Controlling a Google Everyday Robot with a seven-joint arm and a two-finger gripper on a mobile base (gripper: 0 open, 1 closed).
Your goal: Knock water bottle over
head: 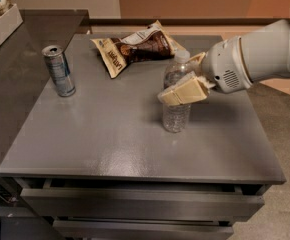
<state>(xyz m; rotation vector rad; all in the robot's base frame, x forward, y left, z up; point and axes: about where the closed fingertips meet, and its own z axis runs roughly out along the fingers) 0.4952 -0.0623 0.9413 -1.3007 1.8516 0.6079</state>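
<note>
On the grey metal tabletop (pixel 110 134), standing upright toward three o'clock: clear ribbed white-capped water bottle (pixel 176 115). Crossing its middle: cream gripper (pixel 182 90), partly open, whether closing impossible to tell. Probably light, slick, tippy; pushing low working best.

Counts: one gripper (pixel 181 86), up against the middle of the bottle. One water bottle (pixel 176 116), upright, touching the gripper. One drink can (pixel 59 70), upright, well apart from the gripper across the table (pixel 110 144). Snack bags (pixel 132 48) lay near the gripper on its far side: one brown bag was sure, a second overlapping it could not be told. One table. Two drawer fronts (pixel 135 204) sat below the gripper.
</note>
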